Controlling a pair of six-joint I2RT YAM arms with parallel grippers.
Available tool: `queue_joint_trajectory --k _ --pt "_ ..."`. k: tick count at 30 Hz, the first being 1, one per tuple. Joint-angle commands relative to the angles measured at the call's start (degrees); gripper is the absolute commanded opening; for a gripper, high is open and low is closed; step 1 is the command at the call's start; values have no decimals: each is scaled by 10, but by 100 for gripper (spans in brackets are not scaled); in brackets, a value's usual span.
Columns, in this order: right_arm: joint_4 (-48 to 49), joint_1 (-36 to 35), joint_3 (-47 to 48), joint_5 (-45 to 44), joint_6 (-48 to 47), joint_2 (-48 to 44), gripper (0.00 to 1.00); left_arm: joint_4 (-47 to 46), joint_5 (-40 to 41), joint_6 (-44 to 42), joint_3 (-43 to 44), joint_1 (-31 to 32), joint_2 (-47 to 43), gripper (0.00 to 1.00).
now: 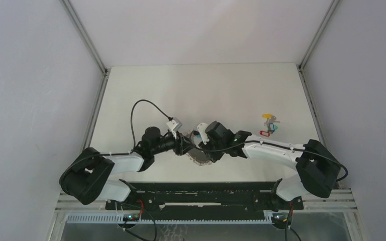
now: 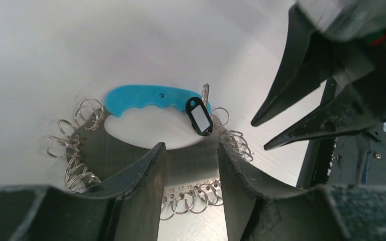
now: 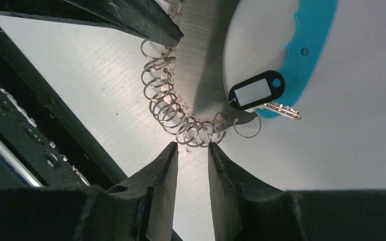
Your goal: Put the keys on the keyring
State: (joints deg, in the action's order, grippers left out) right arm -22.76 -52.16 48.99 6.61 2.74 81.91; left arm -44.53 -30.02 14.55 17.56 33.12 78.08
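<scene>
Left hand (image 2: 191, 148) and right hand (image 3: 192, 146) stood apart, empty, at the grey ring-fringed keyring (image 2: 146, 96) with blue grip; unheld, it might skid.

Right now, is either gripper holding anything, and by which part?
Nothing looks held. Left gripper stands open over the keyring's ring-lined rim; right gripper is open and empty, just short of it.

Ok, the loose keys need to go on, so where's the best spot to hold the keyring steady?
Probably the blue plastic handle of the keyring: it is solid and free of the small wire rings. Come from its outer edge, at the end away from the black tag, which overlaps the other end.
</scene>
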Motion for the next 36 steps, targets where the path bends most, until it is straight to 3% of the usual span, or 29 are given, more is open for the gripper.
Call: queue_joint_trajectory --k 1,22,28,36 --pt "5 -22 -3 -67 53 19 28 2 23 12 -9 4 -23 48" --pt "-1 -51 24 -150 42 101 16 10 34 17 -19 4 -28 48" --pt "-4 -46 39 -143 -1 98 0 13 29 24 -3 4 6 48" --pt "8 -41 61 -110 -93 96 0 -37 32 50 -35 5 -7 47"
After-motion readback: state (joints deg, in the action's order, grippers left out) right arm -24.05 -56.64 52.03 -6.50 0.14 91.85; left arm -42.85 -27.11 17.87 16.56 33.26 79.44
